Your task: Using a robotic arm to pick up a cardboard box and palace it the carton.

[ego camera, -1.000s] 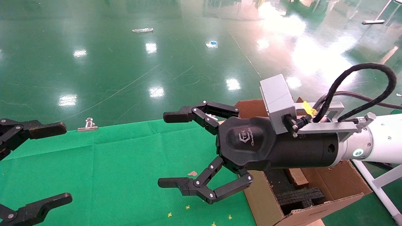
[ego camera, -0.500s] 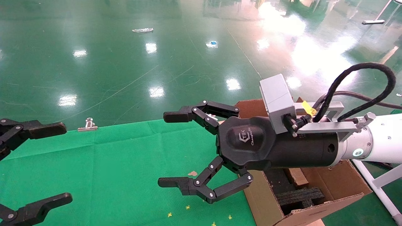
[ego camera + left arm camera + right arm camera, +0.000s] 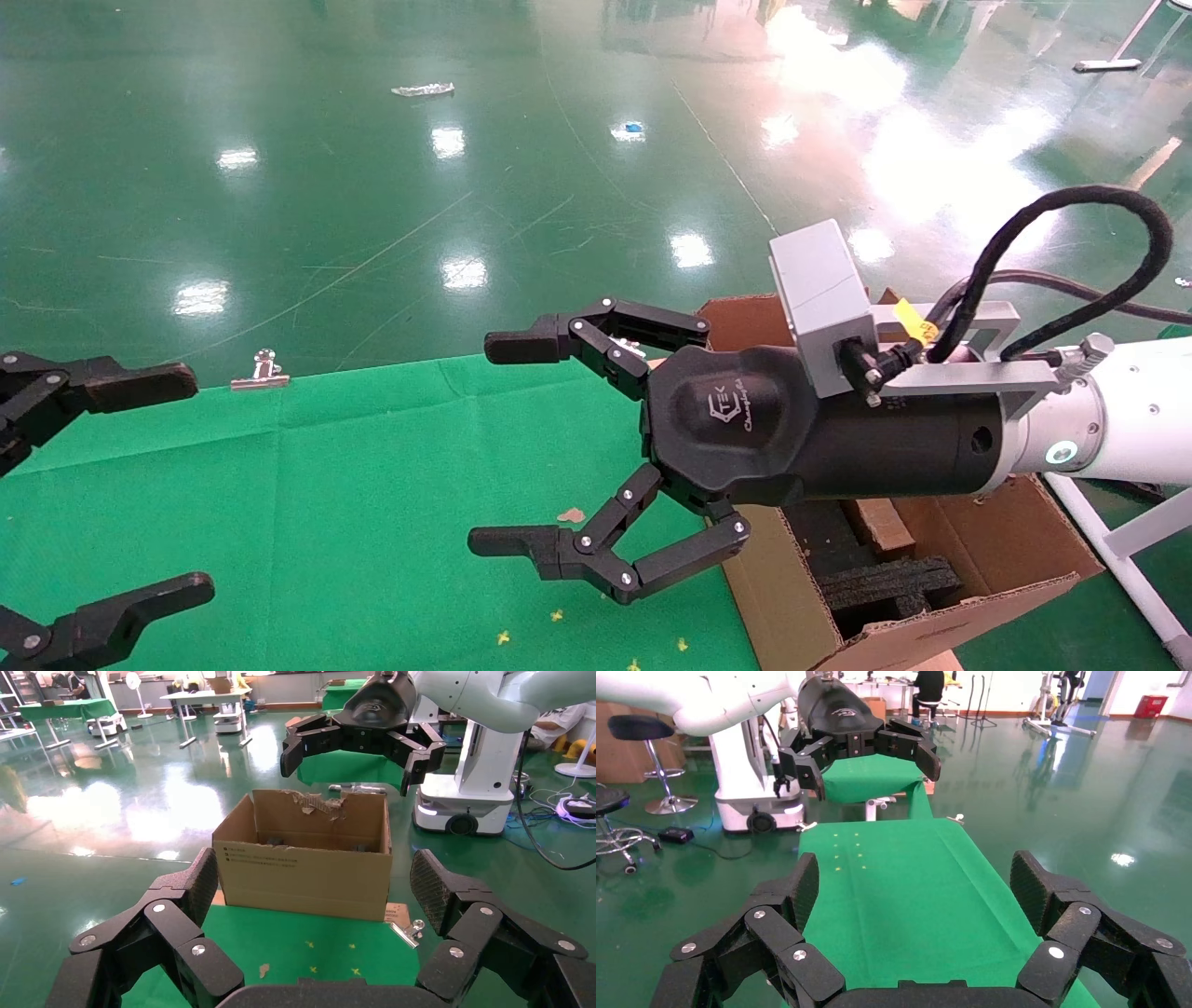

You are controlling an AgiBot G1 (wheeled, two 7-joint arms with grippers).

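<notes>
My right gripper (image 3: 503,445), black on a white arm, hangs open and empty above the green table, just left of the carton (image 3: 792,606). The carton is a large brown box with a ragged flap and black foam (image 3: 889,582) inside. A small narrow brown cardboard box (image 3: 880,527) lies in it between the foam pieces, partly hidden by my right wrist. In the left wrist view the carton (image 3: 302,874) stands ahead with the right gripper (image 3: 355,748) above it. My left gripper (image 3: 182,483) stays open at the table's left end.
A green cloth (image 3: 372,485) covers the table. A metal clip (image 3: 264,369) sits at its far edge and another clip (image 3: 407,931) lies by the carton's corner. A flat cardboard scrap (image 3: 398,913) rests beside the carton. Shiny green floor surrounds the table.
</notes>
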